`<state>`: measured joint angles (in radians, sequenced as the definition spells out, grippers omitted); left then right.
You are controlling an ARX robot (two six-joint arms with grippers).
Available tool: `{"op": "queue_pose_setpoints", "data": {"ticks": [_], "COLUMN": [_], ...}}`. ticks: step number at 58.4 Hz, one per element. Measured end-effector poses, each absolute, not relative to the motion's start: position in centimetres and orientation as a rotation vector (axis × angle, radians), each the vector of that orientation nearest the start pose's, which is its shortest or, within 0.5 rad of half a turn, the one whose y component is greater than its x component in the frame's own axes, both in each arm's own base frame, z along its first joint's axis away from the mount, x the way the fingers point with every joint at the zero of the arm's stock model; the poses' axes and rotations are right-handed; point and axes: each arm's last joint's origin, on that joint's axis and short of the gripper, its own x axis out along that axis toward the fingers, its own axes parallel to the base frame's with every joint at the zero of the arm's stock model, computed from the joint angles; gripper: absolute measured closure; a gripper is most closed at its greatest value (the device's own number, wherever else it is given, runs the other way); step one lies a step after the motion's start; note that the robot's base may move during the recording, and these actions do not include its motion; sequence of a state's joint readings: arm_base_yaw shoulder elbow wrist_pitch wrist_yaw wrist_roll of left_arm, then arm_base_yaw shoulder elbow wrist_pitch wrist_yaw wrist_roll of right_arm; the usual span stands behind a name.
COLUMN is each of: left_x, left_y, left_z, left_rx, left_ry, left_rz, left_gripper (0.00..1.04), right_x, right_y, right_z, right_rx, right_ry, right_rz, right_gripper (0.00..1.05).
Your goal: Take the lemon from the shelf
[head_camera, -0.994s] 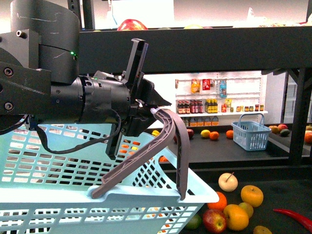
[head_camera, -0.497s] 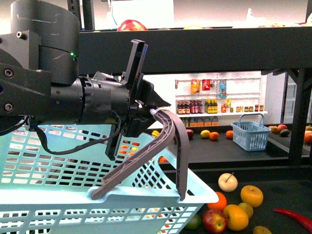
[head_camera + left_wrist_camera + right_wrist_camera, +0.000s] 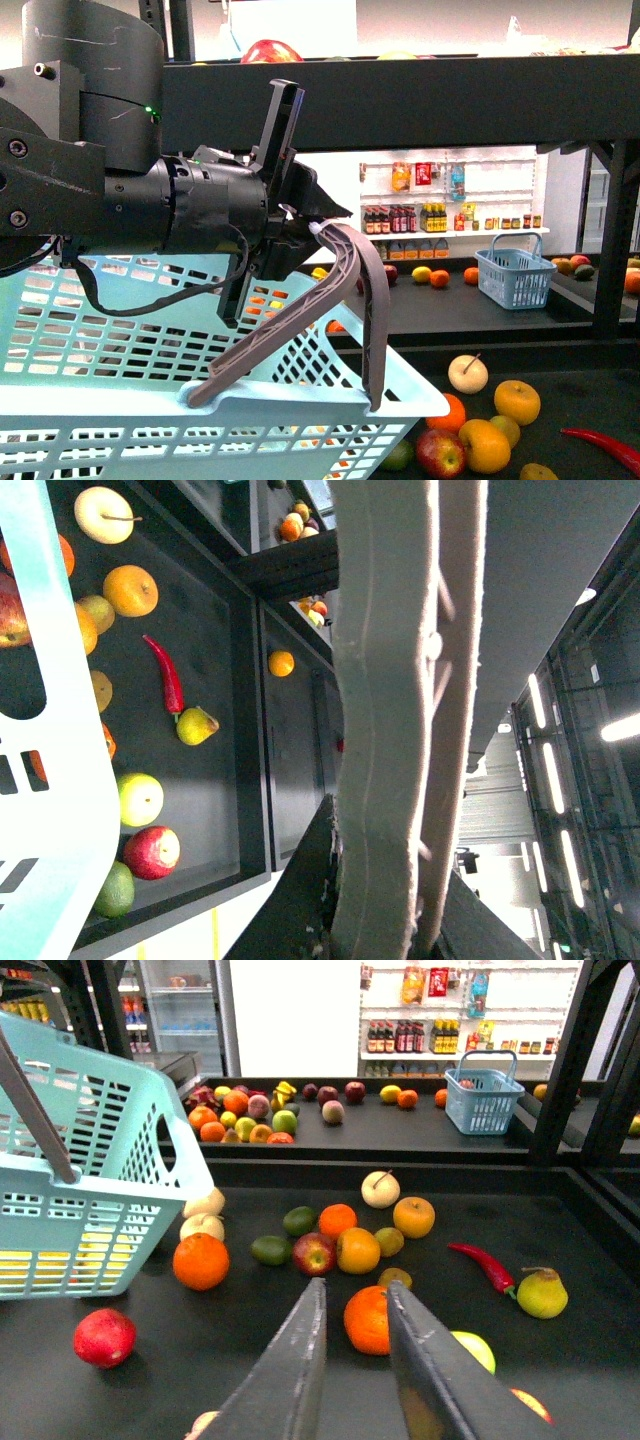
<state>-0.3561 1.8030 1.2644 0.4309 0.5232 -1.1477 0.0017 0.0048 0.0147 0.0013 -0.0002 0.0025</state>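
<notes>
L gripper (image 3: 305, 225) is clamped shut on the grey handle (image 3: 345, 290) of the light-blue basket (image 3: 120, 330). The handle stands tilted up off the basket's rim. In the L wrist view the handle (image 3: 385, 730) fills the middle, pinched between my dark pads.

All of the following is placed from that basket. It hangs over the L part of the shelf (image 3: 570, 385), under the shelf's upper tier. Loose fruit lies on the dark tier just R of and below its near corner:
- a red apple (image 3: 438, 452)
- an orange (image 3: 447, 412)
- a pale apple w/ stem (image 3: 467, 372)
- a yellow-orange fruit (image 3: 516, 401)

A small yellowish fruit (image 3: 505, 428) sits tucked between these. It's prob. the lemon, tho I can't be sure. In the R wrist view it's (image 3: 389, 1241), touching an orange-yellow fruit. Further R of the basket lies a red chilli (image 3: 605, 448).

Far behind the basket and to its R, on another tabletop, stands a small blue basket (image 3: 515, 277). White bottle racks (image 3: 450, 205) are beyond it.

R gripper (image 3: 355, 1290) hovers over the tier R of the basket. Its fingers are slightly apart w/ nothing between them. An orange (image 3: 368, 1320) lies below the gap. A pear (image 3: 542, 1293) lies beyond the chilli.
</notes>
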Motion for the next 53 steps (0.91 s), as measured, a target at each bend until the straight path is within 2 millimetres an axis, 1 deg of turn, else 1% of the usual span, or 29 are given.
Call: {"op": "queue_pose_setpoints", "data": {"ticks": [4,9,12,14,24,34,41,46,53], "left_x": [38.3,38.3,38.3,38.3,38.3,38.3,38.5,38.9,39.5], "left_y": [-15.8,-15.8,-15.8,-15.8,-15.8,-15.8,-15.7,-15.1,-13.2], "left_z": [27.6,27.6,27.6,27.6,27.6,27.6,27.6,28.1,28.9], "left_rx": [-1.078,-1.078,-1.078,-1.078,-1.078,-1.078,-1.091,-1.142,-1.229], "left_ry": [0.601,0.601,0.601,0.601,0.601,0.6,0.55,0.463,0.281], "left_rz": [-0.715,-0.715,-0.715,-0.715,-0.715,-0.713,-0.624,-0.593,-0.541], "left_gripper": [0.95,0.95,0.95,0.95,0.95,0.95,0.95,0.95,0.95], "right_x": [9.7,9.7,9.7,9.7,9.7,9.7,9.7,9.7,9.7], "right_y": [0.0,0.0,0.0,0.0,0.0,0.0,0.0,0.0,0.0], "right_z": [16.8,16.8,16.8,16.8,16.8,16.8,16.8,16.8,16.8], "right_rx": [0.002,0.002,0.002,0.002,0.003,0.002,0.003,0.002,0.002], "right_ry": [-0.011,-0.011,-0.011,-0.011,-0.011,-0.011,-0.011,-0.011,-0.011], "right_rz": [0.002,0.002,0.002,0.002,0.002,0.002,0.002,0.002,0.002], "right_gripper": [0.62,0.46,0.39,0.32,0.06,0.07,0.07,0.07,0.07]}}
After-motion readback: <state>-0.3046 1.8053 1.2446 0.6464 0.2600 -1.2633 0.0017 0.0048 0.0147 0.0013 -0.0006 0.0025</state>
